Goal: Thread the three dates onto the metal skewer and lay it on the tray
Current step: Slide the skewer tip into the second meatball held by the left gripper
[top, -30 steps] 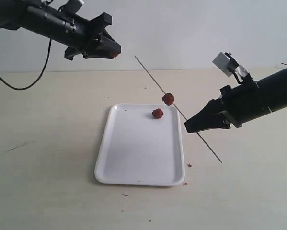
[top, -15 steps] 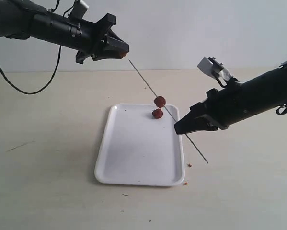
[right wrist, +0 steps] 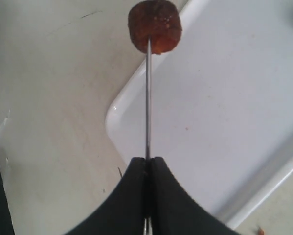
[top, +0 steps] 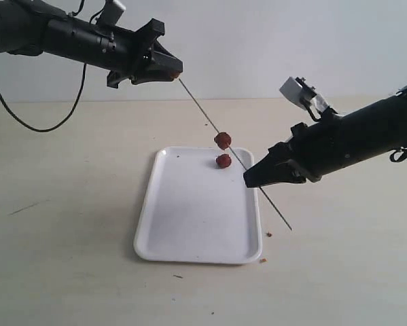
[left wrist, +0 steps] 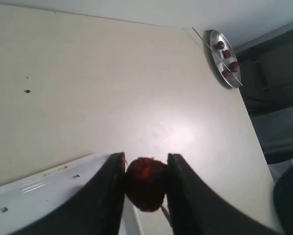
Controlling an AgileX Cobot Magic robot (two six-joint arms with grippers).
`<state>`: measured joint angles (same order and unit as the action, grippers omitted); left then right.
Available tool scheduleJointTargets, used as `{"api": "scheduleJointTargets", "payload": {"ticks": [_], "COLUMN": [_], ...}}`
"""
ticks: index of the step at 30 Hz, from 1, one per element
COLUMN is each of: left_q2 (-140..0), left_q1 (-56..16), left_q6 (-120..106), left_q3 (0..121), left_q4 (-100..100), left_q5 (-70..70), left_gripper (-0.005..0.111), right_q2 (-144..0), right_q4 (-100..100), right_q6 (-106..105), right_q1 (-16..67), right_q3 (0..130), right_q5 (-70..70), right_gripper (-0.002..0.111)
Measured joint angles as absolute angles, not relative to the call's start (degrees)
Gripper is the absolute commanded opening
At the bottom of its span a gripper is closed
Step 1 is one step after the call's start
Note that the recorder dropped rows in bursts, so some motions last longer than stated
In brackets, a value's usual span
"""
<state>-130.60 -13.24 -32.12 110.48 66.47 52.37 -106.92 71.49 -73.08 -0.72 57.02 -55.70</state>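
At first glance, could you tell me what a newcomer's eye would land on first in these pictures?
The thin dark grey metal skewer slants through the air, pinched in the shut right gripper, with one wrinkled red-brown date threaded midway. The left gripper holds a second date at its upper tip. A third date lies at the far end of the glossy white rectangular tray below.

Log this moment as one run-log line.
left end effector: gripping date at tip of skewer | right end effector: shut on skewer | threaded date: one | tray: one loose date
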Motion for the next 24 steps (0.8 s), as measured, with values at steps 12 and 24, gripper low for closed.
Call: {"api": "scheduleJointTargets", "payload": {"ticks": [12, 24], "left_q2": [-130.6, -130.6], "left_q1": [-15.64, -15.64], "left_q6": [-33.62, -33.73], "left_q3": [110.48, 110.48], "left_q4": [67.27, 67.64], "left_q5": [51.69, 51.02], "left_gripper": [0.031, 0.031], "right_q2": [-106.92, -106.92], "right_q4": [72.43, 76.9], "right_q6": [-74.27, -74.39], "right_q1": [-0.72, -0.72], "right_q3": [57.02, 57.02], "right_q5": [-55.49, -54.29], "right_gripper": [0.0, 0.0]}}
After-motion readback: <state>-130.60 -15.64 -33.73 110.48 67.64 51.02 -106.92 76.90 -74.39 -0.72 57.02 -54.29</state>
